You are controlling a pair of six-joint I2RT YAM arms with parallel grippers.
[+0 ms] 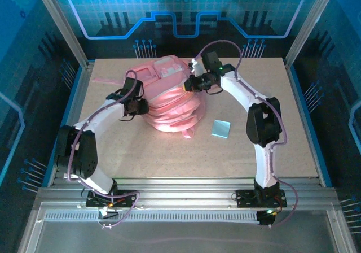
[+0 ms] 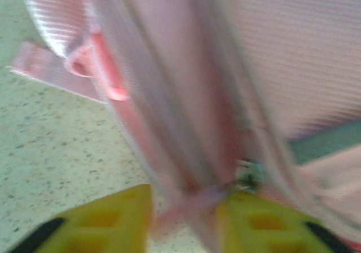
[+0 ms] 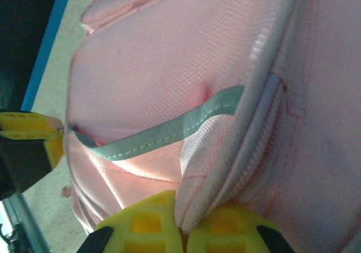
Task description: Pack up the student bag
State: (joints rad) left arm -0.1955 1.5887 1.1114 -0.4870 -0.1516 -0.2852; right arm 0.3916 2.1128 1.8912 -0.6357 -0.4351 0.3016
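Counting one table (image 1: 169, 157), flat, beige and finely speckled. Lying heaped on its far middle, between the two grippers: one bag (image 1: 169, 103), soft pink fabric with a fine woven mesh texture, pale patches on top, ribbed webbing straps (image 1: 186, 130) spilling toward the near side and a grey piped trim (image 3: 169, 131) curving along a pocket edge. Reaching in from either side: two arms, white and black, jointed, each trailing a thin cable. Closing almost fully on a folded pink seam beside the zip: right gripper (image 3: 183, 227), its yellow pads nearly touching and pinching the bag. Pressing against the bag's left side: left gripper (image 2: 186, 219), yellow fingertips (image 2: 113, 219) standing a little apart with bunched pink fabric between them, though too blurred to tell whether gripping. Lying flat near the bag's right, apart from it: one small pale blue square (image 1: 221, 129), thin and smooth.
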